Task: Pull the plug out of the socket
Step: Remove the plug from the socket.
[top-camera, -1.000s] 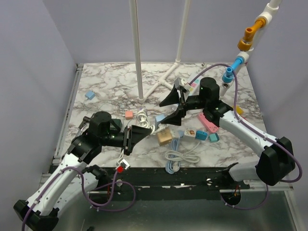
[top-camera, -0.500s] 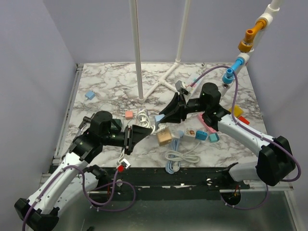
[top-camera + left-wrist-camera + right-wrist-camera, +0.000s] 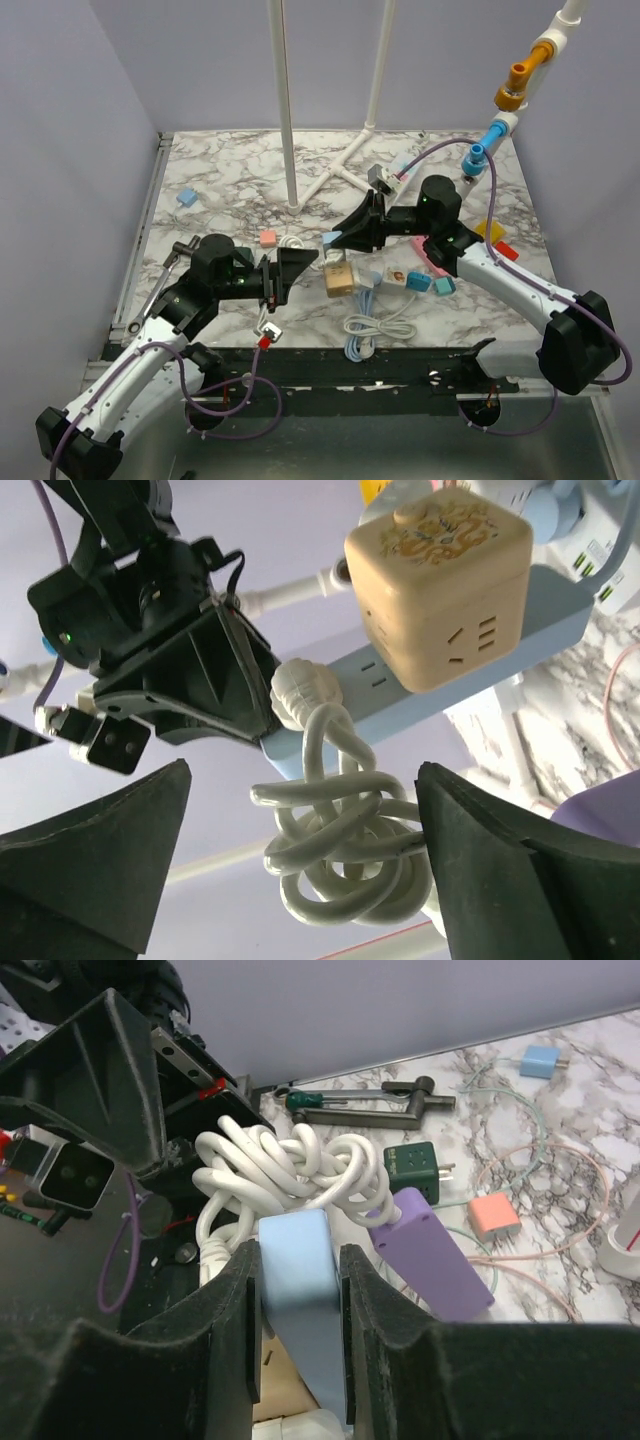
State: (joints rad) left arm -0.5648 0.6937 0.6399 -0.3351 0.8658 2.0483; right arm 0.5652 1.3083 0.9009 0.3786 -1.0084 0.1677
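Plain pale lilac walls close in a table topped in grey-veined white marble, evenly lit. A white pipe stand rises at its far middle. A pipe with orange and blue fittings slants in far right.

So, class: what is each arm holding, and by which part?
The right fingers clamp the blue power strip at the end opposite its cord; the left fingers stand open, holding nothing.
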